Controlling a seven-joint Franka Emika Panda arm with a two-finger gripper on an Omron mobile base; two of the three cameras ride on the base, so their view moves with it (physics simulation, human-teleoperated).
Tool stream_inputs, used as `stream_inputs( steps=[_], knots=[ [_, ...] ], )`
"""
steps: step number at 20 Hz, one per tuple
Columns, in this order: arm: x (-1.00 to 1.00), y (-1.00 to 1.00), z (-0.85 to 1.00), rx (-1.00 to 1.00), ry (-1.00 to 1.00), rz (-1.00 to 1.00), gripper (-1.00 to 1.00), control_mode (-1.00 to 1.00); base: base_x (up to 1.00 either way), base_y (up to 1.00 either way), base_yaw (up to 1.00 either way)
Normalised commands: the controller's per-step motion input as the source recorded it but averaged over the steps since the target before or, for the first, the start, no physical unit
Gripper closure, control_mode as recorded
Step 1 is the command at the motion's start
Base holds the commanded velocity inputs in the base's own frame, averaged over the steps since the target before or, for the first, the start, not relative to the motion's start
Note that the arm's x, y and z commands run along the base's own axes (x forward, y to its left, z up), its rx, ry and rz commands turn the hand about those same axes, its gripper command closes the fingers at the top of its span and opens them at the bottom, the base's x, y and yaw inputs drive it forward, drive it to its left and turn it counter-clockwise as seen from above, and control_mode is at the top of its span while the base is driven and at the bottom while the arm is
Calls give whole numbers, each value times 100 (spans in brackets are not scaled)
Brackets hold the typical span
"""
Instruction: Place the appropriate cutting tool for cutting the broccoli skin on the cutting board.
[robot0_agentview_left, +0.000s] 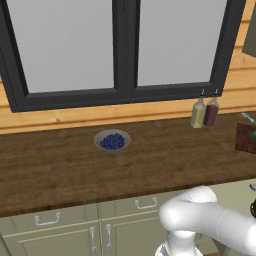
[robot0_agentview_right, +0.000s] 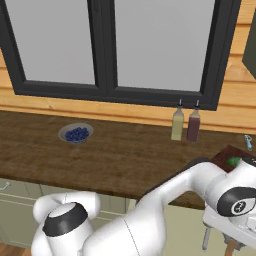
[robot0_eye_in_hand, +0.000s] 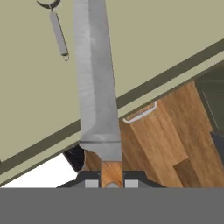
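Left base view – surface: a brown wooden countertop (robot0_agentview_left: 60, 170) runs under a dark-framed window (robot0_agentview_left: 122, 50), with pale green cabinet fronts (robot0_agentview_left: 50, 225) below it.
Left base view – bowl: a small grey bowl of blue berries (robot0_agentview_left: 112, 141) sits on the surface, left of centre.
Left base view – bottles: a yellowish glass bottle (robot0_agentview_left: 198, 113) and a dark red glass bottle (robot0_agentview_left: 211, 112) stand just beside each other at the back of the surface.
Left base view – board: the dark reddish-brown flat wooden cutting board (robot0_agentview_left: 246, 137) lies at the right edge, cut off by the frame, with the small bright green broccoli lump (robot0_agentview_left: 253, 134) barely seen on it.
Right base view – board: the cutting board (robot0_agentview_right: 225, 155) shows as a dark corner beyond the white arm's elbow; the broccoli (robot0_agentview_right: 233, 161) rests on it – partly hidden by the arm.
Right base view – end effector: the end effector (robot0_agentview_right: 231, 246) hangs low at the lower right, in front of the cabinets and below the surface's edge.
Hand view – end effector: the end effector (robot0_eye_in_hand: 111, 183) is pinching the light wooden handle of a long grey steel kitchen knife (robot0_eye_in_hand: 97, 83), whose blade runs up the view.
Hand view – background: an open pale green drawer with a metal handle (robot0_eye_in_hand: 57, 33) lies behind the blade, and a wooden plank floor (robot0_eye_in_hand: 170, 131) lies beside it.
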Motion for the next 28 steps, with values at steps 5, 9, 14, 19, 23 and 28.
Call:
stream_inputs(
  steps=[5, 9, 14, 19, 23, 28],
  knots=[
    [66, 3, 29, 0, -14, 0, 100, -100, 0, 0, 0],
    [99, 6, 0, 0, -9, 0, 100, -100, 0, 0, 0],
    [92, 0, 1, 0, -5, 0, 100, -100, 0, 0, 0],
    [91, 3, -1, 0, -5, 0, 100, -100, 0, 0, 0],
    [63, 2, -17, 0, -17, 0, 100, -100, 0, 0, 0],
    [77, 0, -8, 0, -14, 0, 100, -100, 0, 0, 0]
  ],
)
